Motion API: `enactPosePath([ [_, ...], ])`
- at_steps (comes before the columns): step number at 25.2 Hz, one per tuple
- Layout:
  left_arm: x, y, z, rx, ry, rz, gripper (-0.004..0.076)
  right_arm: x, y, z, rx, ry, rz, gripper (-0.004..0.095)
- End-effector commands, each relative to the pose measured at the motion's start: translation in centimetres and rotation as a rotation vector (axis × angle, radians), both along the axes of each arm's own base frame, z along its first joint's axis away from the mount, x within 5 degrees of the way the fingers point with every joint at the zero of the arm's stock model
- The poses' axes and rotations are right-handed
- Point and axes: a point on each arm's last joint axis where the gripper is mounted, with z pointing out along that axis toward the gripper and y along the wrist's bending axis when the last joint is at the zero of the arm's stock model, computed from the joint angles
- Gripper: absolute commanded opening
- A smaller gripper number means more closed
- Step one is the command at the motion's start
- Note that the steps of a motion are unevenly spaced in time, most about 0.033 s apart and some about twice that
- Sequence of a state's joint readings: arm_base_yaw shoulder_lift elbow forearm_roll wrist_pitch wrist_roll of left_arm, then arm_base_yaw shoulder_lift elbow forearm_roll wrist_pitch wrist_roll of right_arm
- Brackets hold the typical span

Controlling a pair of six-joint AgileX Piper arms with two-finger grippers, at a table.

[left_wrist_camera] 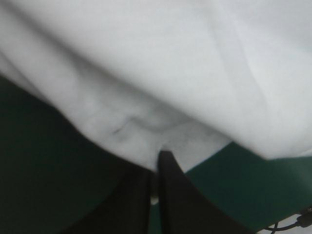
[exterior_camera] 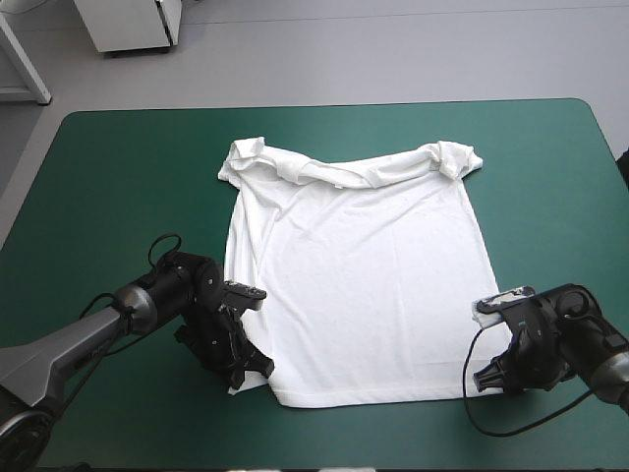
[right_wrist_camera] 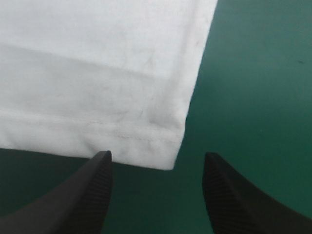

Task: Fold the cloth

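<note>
The white T-shirt (exterior_camera: pixel 354 285) lies spread flat on the teal-green table (exterior_camera: pixel 98 177), collar and bunched sleeves toward the far edge, hem toward the near edge. My left gripper (exterior_camera: pixel 251 377) sits at the hem's near-left corner. In the left wrist view its black fingers meet in a point (left_wrist_camera: pixel 158 158) with the T-shirt (left_wrist_camera: pixel 170 73) pinched at the tip and slightly puckered. My right gripper (exterior_camera: pixel 488 379) moves low at the near-right hem corner. The right wrist view shows that gripper (right_wrist_camera: pixel 157 156) open, with the stitched corner of the T-shirt (right_wrist_camera: pixel 97 73) just ahead, between the fingertips.
Bare teal-green cover surrounds the shirt on all sides. A white cabinet (exterior_camera: pixel 133 25) stands on the floor beyond the table's far left corner.
</note>
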State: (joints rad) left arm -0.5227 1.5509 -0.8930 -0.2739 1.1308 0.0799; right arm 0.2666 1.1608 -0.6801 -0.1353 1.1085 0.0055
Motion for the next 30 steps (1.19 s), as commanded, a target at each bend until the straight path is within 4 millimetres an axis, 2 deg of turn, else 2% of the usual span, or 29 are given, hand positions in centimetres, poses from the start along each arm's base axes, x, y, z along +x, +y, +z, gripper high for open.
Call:
enactPosePath([
  [1, 0.2, -0.6, 0.4, -0.045, -0.07, 0.007, -0.0009, 0.2, -0.1, -0.2, -0.024, -0.002, 0.006, 0.0517],
  [4, 0.2, -0.5, 0.7, -0.048, -0.083, 0.004, -0.0009, 0.3, -0.1, -0.6, -0.028, 0.017, -0.001, 0.0509],
  [7, 0.1, -0.4, 1.0, -0.054, -0.094, 0.004, -0.0009, 0.4, -0.1, -0.9, -0.032, 0.03, -0.001, 0.0453],
  [15, 0.0, -0.4, 1.8, -0.069, -0.119, 0.003, -0.0009, 0.8, 0.3, -1.5, -0.007, 0.05, -0.005, 0.0165],
  [20, -0.1, -0.3, 2.4, -0.082, -0.142, -0.002, -0.0009, 1.2, 0.9, -2.8, 0.026, 0.112, 0.001, -0.0018],
  [27, -0.2, -0.1, 4.0, -0.094, -0.198, -0.016, -0.0009, 1.8, 1.3, -3.0, 0.056, 0.095, 0.007, -0.0019],
  [30, -0.4, 0.2, 5.5, -0.087, -0.223, -0.033, -0.0009, 2.7, 1.5, -0.5, 0.069, 0.024, 0.011, -0.0019],
])
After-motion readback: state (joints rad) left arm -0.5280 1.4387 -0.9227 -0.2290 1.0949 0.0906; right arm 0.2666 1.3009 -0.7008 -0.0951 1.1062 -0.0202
